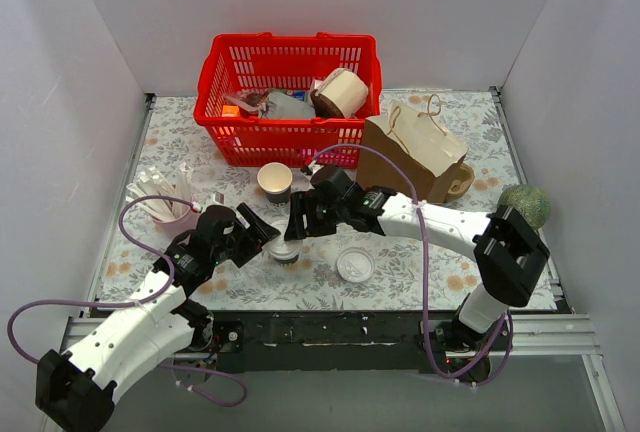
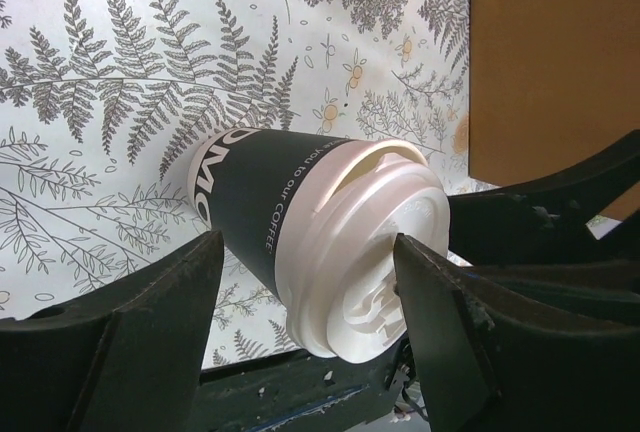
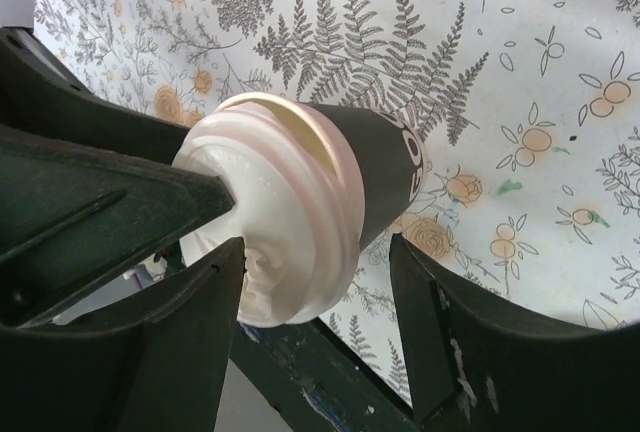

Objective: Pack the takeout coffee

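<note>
Dark takeout coffee (image 2: 262, 204) (white lid (image 2: 372, 242) askew)

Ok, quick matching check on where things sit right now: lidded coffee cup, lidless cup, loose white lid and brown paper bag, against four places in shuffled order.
Things:
1. lidded coffee cup
2. lidless cup
3. loose white lid
4. brown paper bag

Places:
A. just in front of the red basket
B. right of the basket
C. between the fingers of the left gripper and the right gripper
D. flat on the floral mat, right of the lidded cup

Pairs: 1-C, 2-A, 3-D, 4-B.
</note>
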Action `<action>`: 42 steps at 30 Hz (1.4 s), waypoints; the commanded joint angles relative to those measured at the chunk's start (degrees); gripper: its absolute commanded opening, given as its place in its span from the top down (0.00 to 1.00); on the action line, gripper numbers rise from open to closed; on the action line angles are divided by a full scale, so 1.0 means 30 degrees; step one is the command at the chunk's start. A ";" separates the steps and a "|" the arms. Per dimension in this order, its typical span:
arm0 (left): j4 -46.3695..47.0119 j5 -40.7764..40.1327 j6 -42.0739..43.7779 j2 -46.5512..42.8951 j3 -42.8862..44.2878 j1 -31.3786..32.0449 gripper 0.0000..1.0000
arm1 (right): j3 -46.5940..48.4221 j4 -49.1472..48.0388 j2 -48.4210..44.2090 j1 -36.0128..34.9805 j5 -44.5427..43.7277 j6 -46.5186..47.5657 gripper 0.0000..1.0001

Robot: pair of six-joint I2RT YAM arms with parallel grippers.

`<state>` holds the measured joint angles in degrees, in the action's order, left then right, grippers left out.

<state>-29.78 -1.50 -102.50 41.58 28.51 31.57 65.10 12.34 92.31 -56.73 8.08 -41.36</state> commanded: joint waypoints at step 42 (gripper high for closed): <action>0.2836 0.3371 0.2349 -0.0268 0.0104 -0.2350 0.04 | 0.0859 -0.1005 0.0753 0.1595 0.0531 0.1190 0.36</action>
<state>-23.29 8.08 -98.65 41.54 26.30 24.80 65.93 10.22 95.74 -52.40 10.63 -39.66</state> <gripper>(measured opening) 0.955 0.643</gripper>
